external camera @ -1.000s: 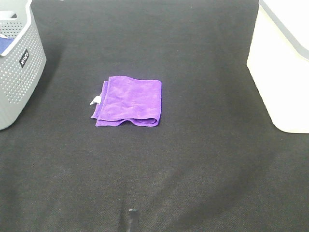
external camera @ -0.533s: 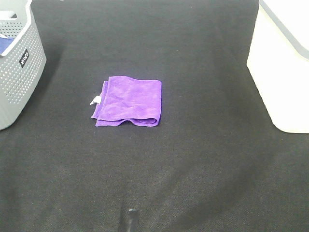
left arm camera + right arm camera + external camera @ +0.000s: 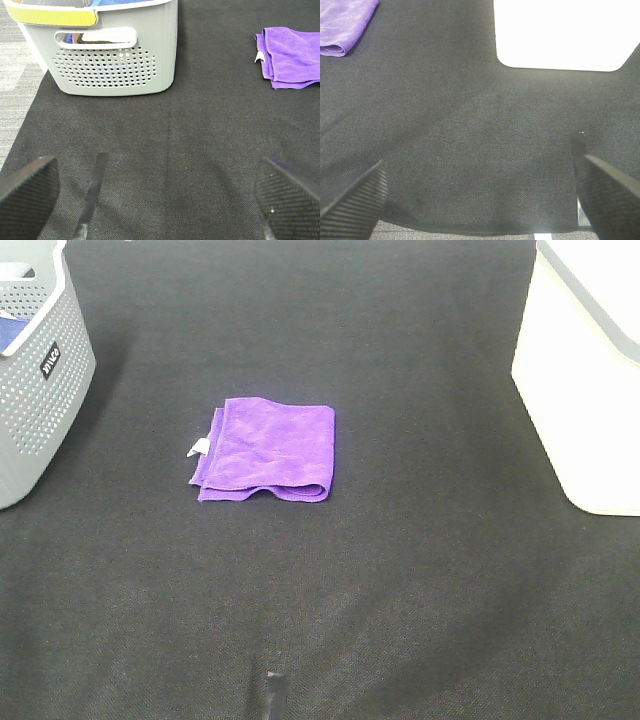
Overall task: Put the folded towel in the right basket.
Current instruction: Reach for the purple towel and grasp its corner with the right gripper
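Lying flat on the worktop (image 3: 420, 600), the towel (image 3: 265, 449) looks soft and light; its folded 6 o'clock edge could be pinched. Both arms' jaws are spread wide, empty.

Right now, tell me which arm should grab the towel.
Probably the left. Its camera shows both the towel and the grey basket, and that basket stands on its side. The towel lies slightly left of centre. Its fingers are open and empty.

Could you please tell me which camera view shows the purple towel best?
The exterior high view: the whole purple towel is visible, with nothing covering it. The left wrist view cuts it off at the frame edge; the right wrist view catches only one corner.
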`<act>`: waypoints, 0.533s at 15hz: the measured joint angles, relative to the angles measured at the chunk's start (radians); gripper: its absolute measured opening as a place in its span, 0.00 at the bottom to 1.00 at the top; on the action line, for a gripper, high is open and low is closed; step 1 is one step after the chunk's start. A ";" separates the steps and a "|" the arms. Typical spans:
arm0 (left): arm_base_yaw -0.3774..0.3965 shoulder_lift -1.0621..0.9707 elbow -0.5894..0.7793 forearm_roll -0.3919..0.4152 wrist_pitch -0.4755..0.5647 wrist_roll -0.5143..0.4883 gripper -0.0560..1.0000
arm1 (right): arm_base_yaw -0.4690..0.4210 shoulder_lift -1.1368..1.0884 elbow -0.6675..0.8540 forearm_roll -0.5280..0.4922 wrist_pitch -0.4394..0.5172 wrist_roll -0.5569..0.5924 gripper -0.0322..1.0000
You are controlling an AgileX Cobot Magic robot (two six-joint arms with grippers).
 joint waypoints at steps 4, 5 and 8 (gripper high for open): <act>0.000 0.000 0.000 0.000 0.000 0.000 0.99 | 0.000 0.000 0.000 0.002 0.000 0.000 0.97; 0.000 0.000 0.000 0.000 0.000 0.000 0.99 | 0.000 0.000 0.000 0.002 0.000 0.000 0.97; 0.000 0.000 0.000 0.000 0.000 0.000 0.99 | 0.000 0.000 0.000 0.002 0.000 0.000 0.97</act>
